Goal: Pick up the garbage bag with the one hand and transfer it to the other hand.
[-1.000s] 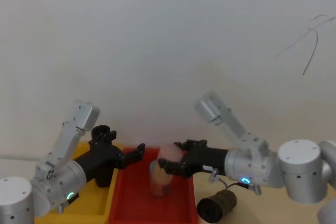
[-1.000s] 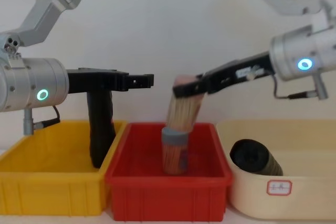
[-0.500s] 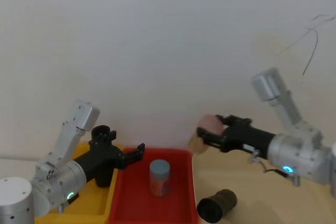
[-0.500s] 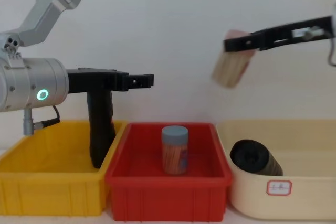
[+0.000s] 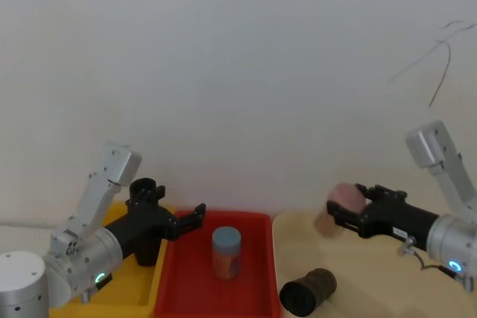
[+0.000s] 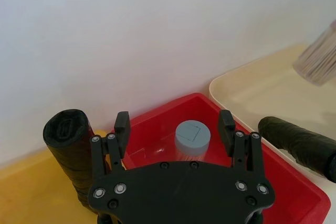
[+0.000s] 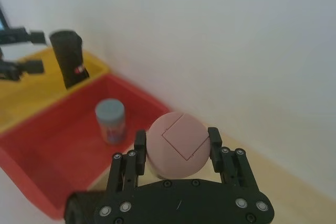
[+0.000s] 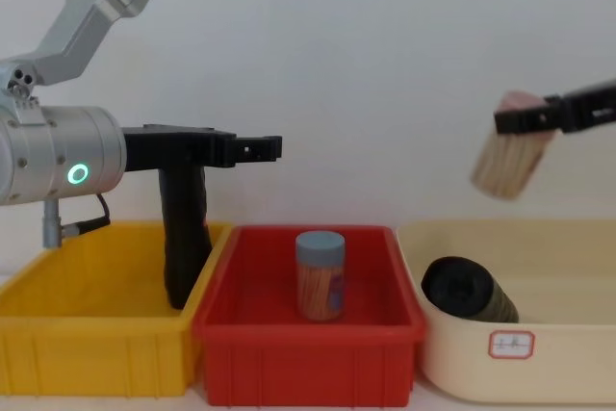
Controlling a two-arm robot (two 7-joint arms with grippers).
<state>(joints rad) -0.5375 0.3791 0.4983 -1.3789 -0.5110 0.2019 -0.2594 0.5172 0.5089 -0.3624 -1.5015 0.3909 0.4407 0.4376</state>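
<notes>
Black garbage bag (image 8: 185,238) upright, behind open left end effector (image 8: 258,148).

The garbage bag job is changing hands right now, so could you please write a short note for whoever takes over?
Left gripper: open, empty, above the yellow bin and red bin.
Right gripper: shut on a pink-lidded jar, above the cream tray.
Garbage bag: upright in the yellow bin, untouched. A slimmer roll lies in the tray; a blue-lidded jar stands in the red bin.
Done: nothing on the bag.
Left: pick up and transfer.
</notes>
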